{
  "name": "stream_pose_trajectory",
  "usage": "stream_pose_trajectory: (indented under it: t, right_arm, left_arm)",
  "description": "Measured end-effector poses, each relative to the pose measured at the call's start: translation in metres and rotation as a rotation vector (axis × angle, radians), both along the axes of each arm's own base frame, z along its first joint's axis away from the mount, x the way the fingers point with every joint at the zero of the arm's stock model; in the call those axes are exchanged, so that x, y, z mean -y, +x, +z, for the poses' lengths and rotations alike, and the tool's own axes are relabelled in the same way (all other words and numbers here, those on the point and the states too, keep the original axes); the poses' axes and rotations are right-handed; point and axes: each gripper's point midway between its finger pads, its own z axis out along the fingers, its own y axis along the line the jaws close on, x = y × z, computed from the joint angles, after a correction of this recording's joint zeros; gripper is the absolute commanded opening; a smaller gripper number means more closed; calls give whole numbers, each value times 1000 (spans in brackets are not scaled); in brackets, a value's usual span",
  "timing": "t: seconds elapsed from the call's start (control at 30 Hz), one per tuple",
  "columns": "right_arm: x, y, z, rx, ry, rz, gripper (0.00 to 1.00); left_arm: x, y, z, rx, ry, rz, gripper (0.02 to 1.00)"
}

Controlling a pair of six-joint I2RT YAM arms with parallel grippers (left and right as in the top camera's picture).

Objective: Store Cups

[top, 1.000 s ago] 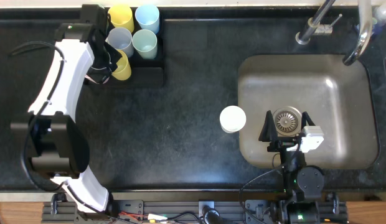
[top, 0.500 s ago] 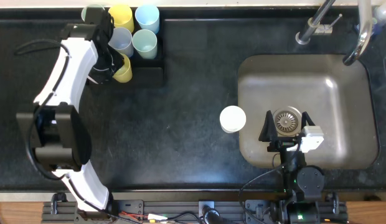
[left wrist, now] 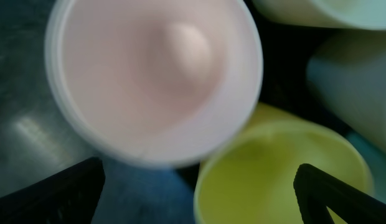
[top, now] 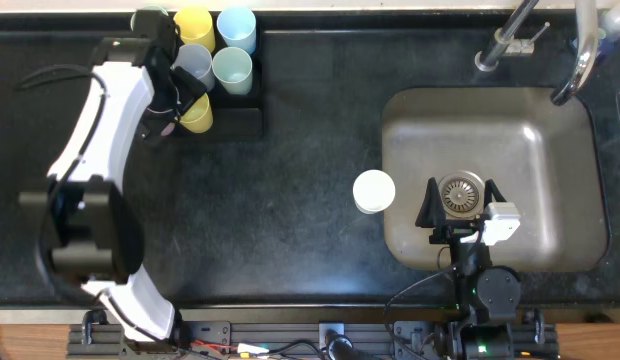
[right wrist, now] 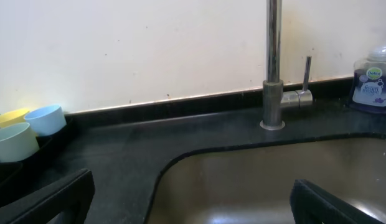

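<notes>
Left gripper (left wrist: pixel 199 171) over rack (top: pixel 240 122), far left. Fingers spread wide, yellow cup (left wrist: pixel 280 180) below and between them, probably not gripped (view blurred). Only loose cup is the white cup (top: pixel 374 191): upright, axis vertical, on counter just beside sink (top: pixel 550 110) rim. Right gripper (top: pixel 460 202) nearer, cup to its left, fingers spread, empty.

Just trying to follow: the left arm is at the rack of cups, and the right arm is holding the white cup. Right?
Not quite. The right gripper holds nothing; the right wrist view shows its jaws open over the sink. The white cup stands alone on the counter. The left arm is at the rack.
</notes>
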Motion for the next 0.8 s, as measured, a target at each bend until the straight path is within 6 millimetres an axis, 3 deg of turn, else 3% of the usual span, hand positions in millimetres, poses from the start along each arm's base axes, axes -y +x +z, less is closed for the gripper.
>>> stream_pose_trajectory:
  t: [0.2,0.37,0.47,0.53,0.63,0.7,0.8]
  right_arm:
    - [0,0,0,0,0,0,998]
    - [0,0,0,0,0,0,998]
    - [0,0,0,0,0,0,998]
    - [0,0,0,0,0,0,996]
    - [0,0,0,0,1,0,998]
    - [0,0,0,0,0,0,998]
    - [0,0,0,0,0,0,998]
  left_arm:
    - [-1,-39,76,101,-4,-1,998]
    - [-8,-107,143,170,40,-69,998]
    - [-15,-147,170,250,106,-162,998]
    - [-19,-170,176,312,157,-234,998]
    - [-22,-191,164,440,253,-363,998]
    - [-21,-191,146,536,314,-440,998]
    - [-17,-174,112,692,400,-533,998]
